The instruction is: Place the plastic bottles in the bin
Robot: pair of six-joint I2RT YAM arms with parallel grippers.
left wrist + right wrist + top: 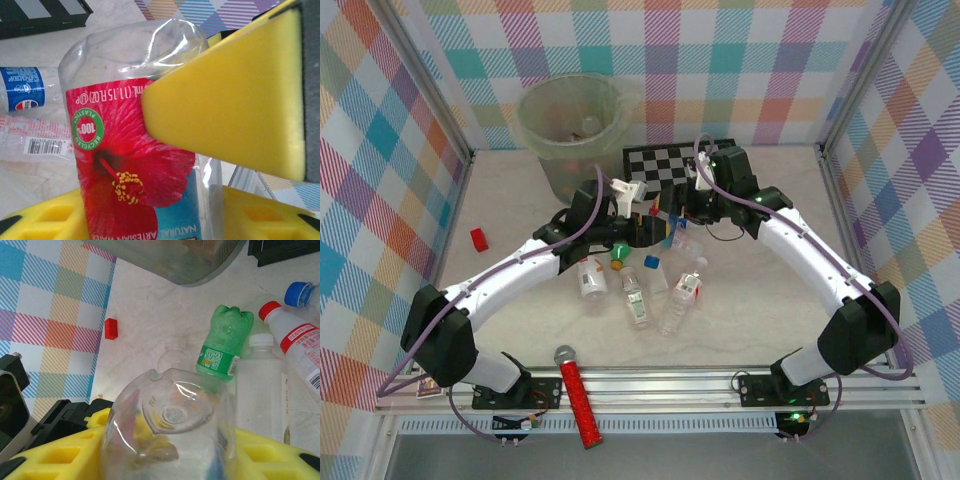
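Left gripper point(150, 220) has its yellow pads pressed to both sides of a clear bottle point(125, 150) with a red flower label. Right gripper point(170, 452) pinches a clear bottle too. I think it's the same one, since another yellow finger point(225, 100) presses into its side. It hangs between the two arms, just in front of the chequered board point(670, 160). Other bottles point(638, 300) lie scattered on the table point(770, 320) beneath, a green one point(227, 340) among them. By the far wall, near the left wrist, stands the bin point(570, 125).
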